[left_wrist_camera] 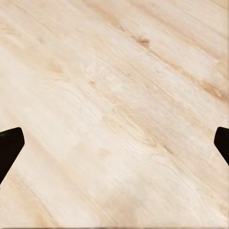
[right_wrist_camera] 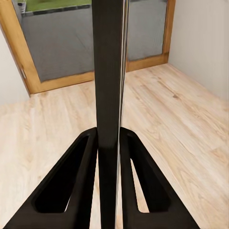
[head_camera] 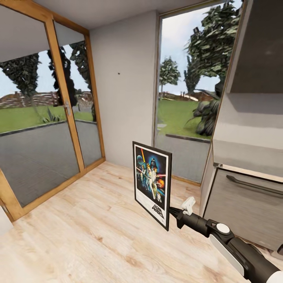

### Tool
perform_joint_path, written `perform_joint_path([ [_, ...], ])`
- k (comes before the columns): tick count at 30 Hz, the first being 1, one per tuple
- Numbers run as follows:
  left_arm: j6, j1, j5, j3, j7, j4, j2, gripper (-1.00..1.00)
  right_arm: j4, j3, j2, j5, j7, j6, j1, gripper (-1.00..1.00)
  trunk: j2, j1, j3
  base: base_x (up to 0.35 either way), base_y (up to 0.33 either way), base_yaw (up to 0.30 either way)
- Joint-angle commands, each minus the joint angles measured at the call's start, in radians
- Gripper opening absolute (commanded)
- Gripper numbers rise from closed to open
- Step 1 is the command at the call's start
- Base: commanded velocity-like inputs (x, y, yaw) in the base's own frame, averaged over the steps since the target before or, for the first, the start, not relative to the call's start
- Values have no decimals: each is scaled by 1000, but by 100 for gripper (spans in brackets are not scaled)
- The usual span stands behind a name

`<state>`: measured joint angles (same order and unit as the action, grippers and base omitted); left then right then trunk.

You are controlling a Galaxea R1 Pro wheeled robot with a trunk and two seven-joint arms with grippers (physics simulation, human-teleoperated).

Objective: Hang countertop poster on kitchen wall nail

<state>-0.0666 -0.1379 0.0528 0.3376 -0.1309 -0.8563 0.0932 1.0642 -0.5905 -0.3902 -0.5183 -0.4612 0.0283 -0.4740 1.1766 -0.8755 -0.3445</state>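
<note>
The Star Wars poster (head_camera: 152,181) hangs upright above the wooden floor, black frame, white border, artwork facing me. My right gripper (head_camera: 171,214) is shut on its lower right edge; in the right wrist view the two black fingers (right_wrist_camera: 78,191) clamp the poster's thin dark edge (right_wrist_camera: 109,95). A tiny dark wall nail (head_camera: 119,73) is a speck high on the pale grey wall beyond the poster. My left gripper (left_wrist_camera: 114,143) is open over bare floorboards, with its dark fingertips (left_wrist_camera: 8,148) at the picture's sides and nothing between them.
A wood-framed glass door (head_camera: 47,118) fills the left side. A tall window (head_camera: 188,98) stands right of the nail wall. Grey cabinet fronts with a bar handle (head_camera: 251,185) are close on the right. Light wooden floor (head_camera: 86,228) spreads ahead.
</note>
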Motion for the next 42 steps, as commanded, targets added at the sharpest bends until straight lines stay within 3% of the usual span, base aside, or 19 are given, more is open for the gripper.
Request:
perform_joint_path([
  [1, -1, 0, 6, 2, -8, 4, 0, 100, -1, -4, -1, -10, -3, 2, -2, -100, -7, 4, 2, 0, 0, 0],
  [9, -1, 0, 6, 0, -15, 39, 3, 100, -1, -5, 0, -9, 0, 6, -2, -100, -63, 35, 27, 0, 0, 0],
  [42, -1, 0, 6, 0, -21, 43, 3, 100, -1, -6, 1, -9, 1, 8, -2, -100, -294, 161, 131, 0, 0, 0],
])
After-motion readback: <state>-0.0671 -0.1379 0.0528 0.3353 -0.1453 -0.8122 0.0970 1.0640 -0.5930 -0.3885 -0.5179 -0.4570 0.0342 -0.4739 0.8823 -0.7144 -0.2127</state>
